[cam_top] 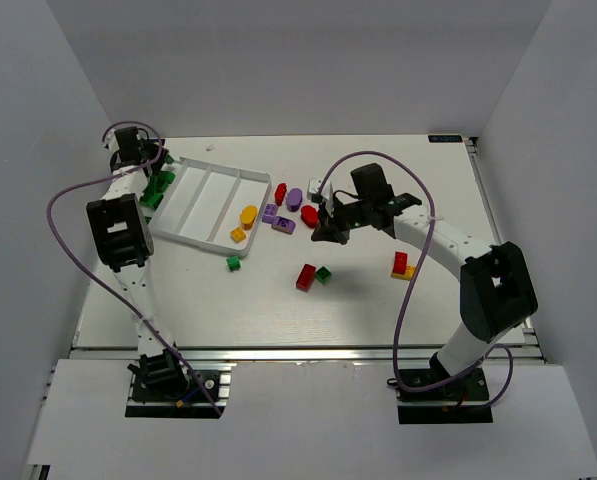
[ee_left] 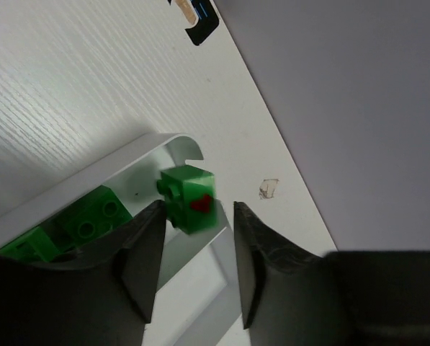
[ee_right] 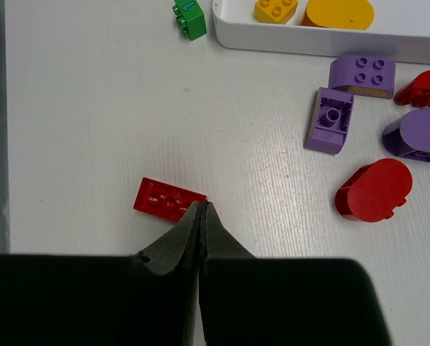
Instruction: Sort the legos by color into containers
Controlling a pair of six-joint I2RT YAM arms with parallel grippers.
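The white tray lies at the far left. Green legos sit in its leftmost compartment, and yellow ones in its rightmost. My left gripper is open over the tray's far left end. In the left wrist view a blurred green brick with a red mark is just past my open left gripper, free of both fingers, above the compartment holding green bricks. My right gripper is shut and empty. Its tips are high above the table.
Loose on the table are purple legos, red ovals and a green brick by the tray rim. A red brick, a green one and a red-yellow pair lie nearer.
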